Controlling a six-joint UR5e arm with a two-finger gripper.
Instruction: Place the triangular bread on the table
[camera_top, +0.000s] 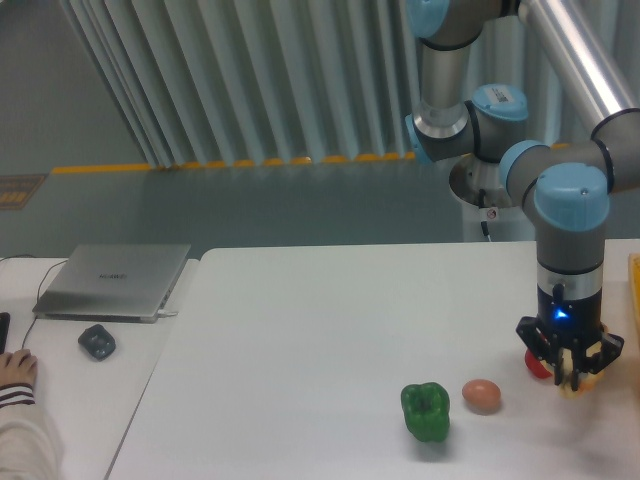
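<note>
Camera: the claw (570, 372) is being held pointing straight down, low over the right side of the table (300, 330). The bread (574, 384) is being gripped between the fingers, with only a tan sliver showing at the tips. A red pepper (538, 364) is being partly hidden just behind the claw's left side. An egg (481, 395) and a green pepper (426, 411) are being seen further left.
</note>
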